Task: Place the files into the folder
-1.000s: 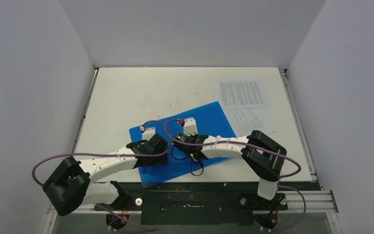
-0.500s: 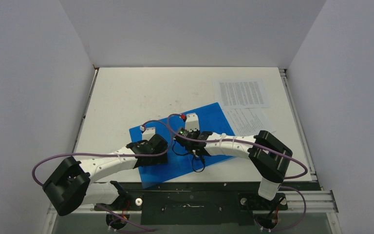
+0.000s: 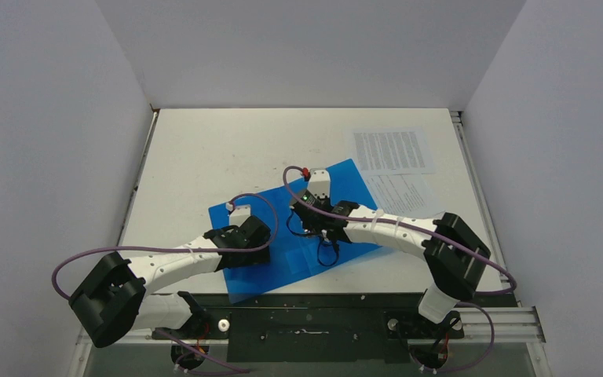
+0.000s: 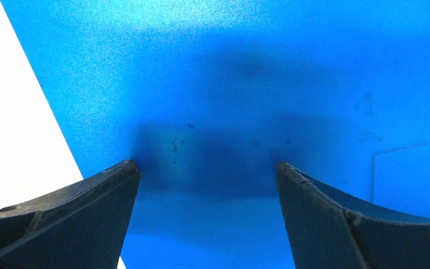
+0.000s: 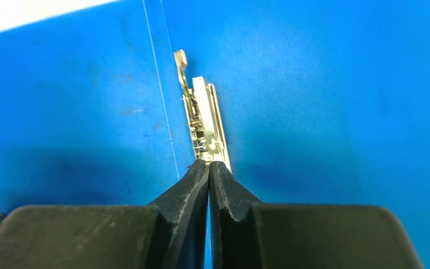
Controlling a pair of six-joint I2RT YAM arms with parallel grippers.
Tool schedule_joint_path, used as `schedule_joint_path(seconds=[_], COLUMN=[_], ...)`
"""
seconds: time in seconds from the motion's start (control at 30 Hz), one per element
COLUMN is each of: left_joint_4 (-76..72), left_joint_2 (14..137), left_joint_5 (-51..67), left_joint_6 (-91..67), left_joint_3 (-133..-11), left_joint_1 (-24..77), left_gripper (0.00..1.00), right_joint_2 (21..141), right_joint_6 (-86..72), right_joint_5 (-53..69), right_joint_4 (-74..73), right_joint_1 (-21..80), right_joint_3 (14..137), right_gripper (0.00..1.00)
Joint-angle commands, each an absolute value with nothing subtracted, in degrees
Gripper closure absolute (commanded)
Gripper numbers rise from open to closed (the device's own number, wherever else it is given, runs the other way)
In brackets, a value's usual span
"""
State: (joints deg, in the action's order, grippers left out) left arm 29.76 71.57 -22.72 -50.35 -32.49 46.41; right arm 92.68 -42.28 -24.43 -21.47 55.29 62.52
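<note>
Right wrist view: right hand (image 5: 209, 163) pinched closed at the folder (image 5: 341, 84) clip (image 5: 208, 120); left hand (image 4: 206, 165) spread wide.

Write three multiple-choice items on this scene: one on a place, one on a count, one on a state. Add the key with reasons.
1. Where do the printed sheets lie relative to the blue folder?
A. Inside it
B. On top of its cover
C. To its right, on the table

2. How many printed sheets are in view?
A. One
B. Two
C. Four

3. How is the left tool?
A. Open, over the folder
B. Shut on a sheet
C. Shut, empty

Key:
1 C: the top view shows them on the table's far right part.
2 B: two text-covered sheets lie there.
3 A: its wrist view shows the fingers wide apart with blue surface between them.
</note>
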Motion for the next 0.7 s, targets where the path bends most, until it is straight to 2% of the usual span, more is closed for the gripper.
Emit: schedule_joint_path(seconds=[0.0,0.33,0.57,0.67], left_joint_4=[31.8,32.8,30.1,28.3], left_joint_2=[72.0,67.7,67.5,68.3], left_joint_5=[-18.7,-16.9,-12.5,-10.3], left_joint_6=[-51.4,-47.4,-45.7,-45.6], left_joint_3=[-31.7,-39.2,-42.9,-43.4], left_joint_1=[46.5,46.5,46.5,46.5], left_gripper=[0.09,0.09,0.09,0.09], right_joint_2=[85.4,82.4,84.3,83.9], right_joint_6=[-41.8,-41.7,-40.2,-38.1], right_joint_5=[-22.2,-12.3,-12.3,-15.0], right_joint_4=[-19.6,-13.8,-13.3,-14.8], right_joint_1=[52.9,46.9,44.8,42.7], right_joint_3=[60.3,51.9,50.3,49.9], right_gripper=[0.95,0.91,0.88,0.84])
